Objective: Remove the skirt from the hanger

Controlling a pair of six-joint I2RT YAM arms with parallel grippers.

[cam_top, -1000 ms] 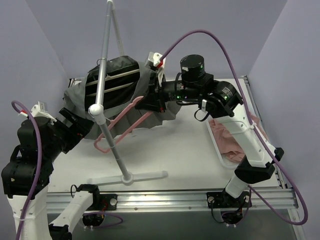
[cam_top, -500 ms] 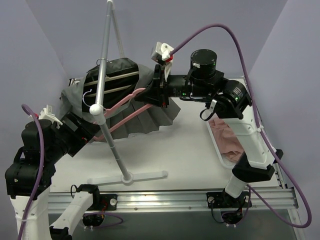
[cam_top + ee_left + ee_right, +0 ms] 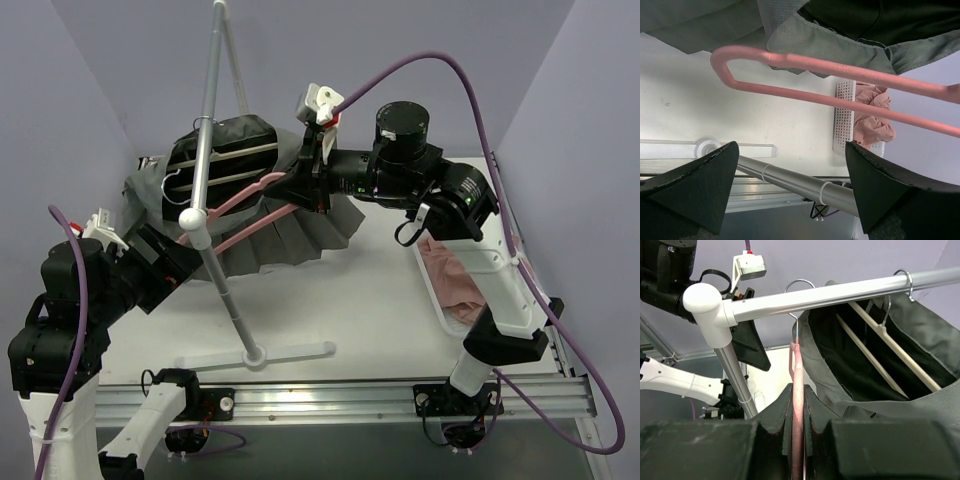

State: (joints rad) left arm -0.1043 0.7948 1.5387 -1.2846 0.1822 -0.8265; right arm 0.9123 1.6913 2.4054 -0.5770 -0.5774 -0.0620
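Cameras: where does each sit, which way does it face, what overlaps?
Top external: above and behind the bases, looking down at table, rail, grey skirt and pink hanger; both arms show.
Left wrist: on the open left gripper, looking across the table under the hanger; its two fingers show.
Right wrist: on the right gripper, shut on the hanger, facing the rail; its fingers and the left arm show.
Shared: hanger in all three; basket in top and left wrist.
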